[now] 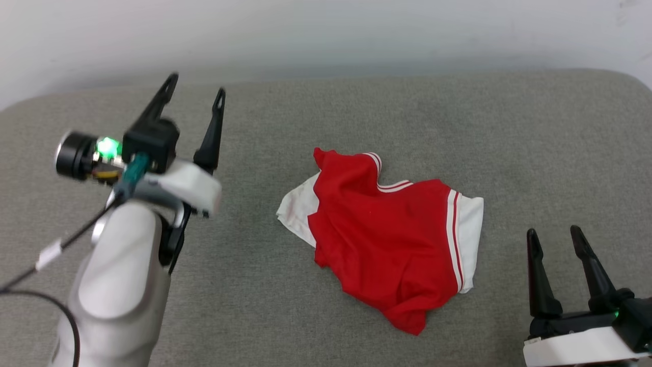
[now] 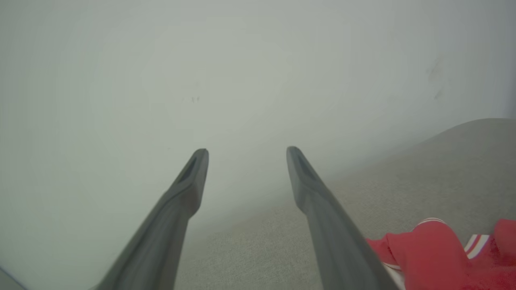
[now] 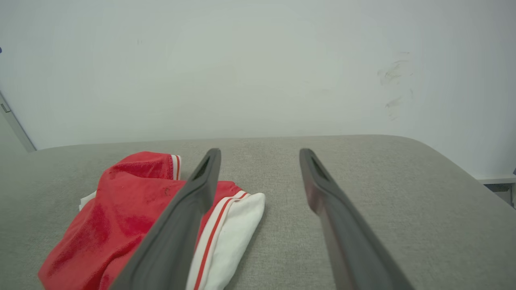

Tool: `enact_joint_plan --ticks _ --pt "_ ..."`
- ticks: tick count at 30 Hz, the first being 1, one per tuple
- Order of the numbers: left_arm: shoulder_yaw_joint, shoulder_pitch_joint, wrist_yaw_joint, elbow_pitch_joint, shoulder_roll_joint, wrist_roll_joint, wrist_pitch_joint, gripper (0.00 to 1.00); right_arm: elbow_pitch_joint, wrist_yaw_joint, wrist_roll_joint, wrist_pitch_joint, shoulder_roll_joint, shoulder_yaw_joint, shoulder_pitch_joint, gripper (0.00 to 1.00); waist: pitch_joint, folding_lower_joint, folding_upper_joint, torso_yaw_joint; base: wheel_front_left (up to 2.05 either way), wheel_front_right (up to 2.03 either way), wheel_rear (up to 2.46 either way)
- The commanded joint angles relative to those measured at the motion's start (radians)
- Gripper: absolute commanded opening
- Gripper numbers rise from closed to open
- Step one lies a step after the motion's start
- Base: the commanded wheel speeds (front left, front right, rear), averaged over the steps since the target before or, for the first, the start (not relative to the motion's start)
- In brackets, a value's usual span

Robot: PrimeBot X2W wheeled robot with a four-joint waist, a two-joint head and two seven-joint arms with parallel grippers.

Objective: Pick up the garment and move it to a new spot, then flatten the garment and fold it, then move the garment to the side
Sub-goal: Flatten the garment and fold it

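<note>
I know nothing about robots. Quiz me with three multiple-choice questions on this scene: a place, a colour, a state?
1. Where does the crumpled red cloth T-shirt lie? A) on the grey fabric-covered surface B) in a basket C) hanging from a gripper
2. Its sleeves' colour? A) blue B) white C) black
3. The left gripper and right gripper, with long dark fingers, are: A) both shut on cloth B) both open, empty C) one shut
Answers: 1A, it rests on the surface, untouched; 2B, a white sleeve shows at its edge; 3B, fingers spread with nothing between.
</note>
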Motion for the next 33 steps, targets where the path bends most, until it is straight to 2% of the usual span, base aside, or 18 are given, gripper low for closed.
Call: enact_joint_plan --ticks 1,5,11,12,20,25,30,33 --pt "-0.019 -0.045 -0.006 0.019 0.006 -0.002 0.029 1.00 -0.006 -0.001 -0.005 -0.002 0.001 0.001 -0.018 1.00 0.027 -0.0001 0.0000 -0.012 0.00 0.00 0.00" --pt "-0.091 -0.180 -0.016 0.080 0.032 -0.051 0.157 1.00 -0.010 -0.001 -0.003 -0.002 0.001 0.003 -0.040 1.00 0.064 -0.0001 0.0000 -0.021 0.00 0.00 0.00" --pt "-0.323 -0.348 -0.015 0.143 0.109 -0.253 0.374 1.00 -0.016 -0.001 0.001 -0.002 0.001 0.013 -0.076 1.00 0.121 -0.0001 0.0000 -0.040 0.00 0.00 0.00" --pt "-0.450 -0.412 -0.016 0.149 0.157 -0.382 0.515 1.00 -0.019 -0.001 0.003 -0.002 0.001 0.017 -0.092 1.00 0.148 -0.0001 0.0000 -0.052 0.00 0.00 0.00" --pt "-0.790 -0.558 -0.016 0.060 0.308 -0.666 0.860 1.00 -0.028 -0.001 0.007 -0.002 0.001 0.022 -0.129 1.00 0.216 -0.0001 0.0000 -0.082 0.00 0.00 0.00" --pt "-0.961 -0.612 -0.016 0.016 0.361 -0.777 0.994 1.00 -0.031 -0.001 0.013 -0.002 0.001 0.029 -0.154 1.00 0.256 -0.0001 0.0000 -0.100 0.00 0.00 0.00" --pt "-1.069 -0.625 -0.016 0.008 0.395 -0.852 1.047 1.00 -0.030 -0.001 0.023 -0.002 0.001 0.035 -0.172 1.00 0.287 -0.0001 0.0000 -0.119 0.00 0.00 0.00" --pt "-1.106 -0.605 -0.016 0.027 0.396 -0.869 1.048 1.00 -0.029 -0.001 0.028 -0.002 0.001 0.037 -0.183 1.00 0.299 -0.0001 0.0000 -0.126 0.00 0.00 0.00"
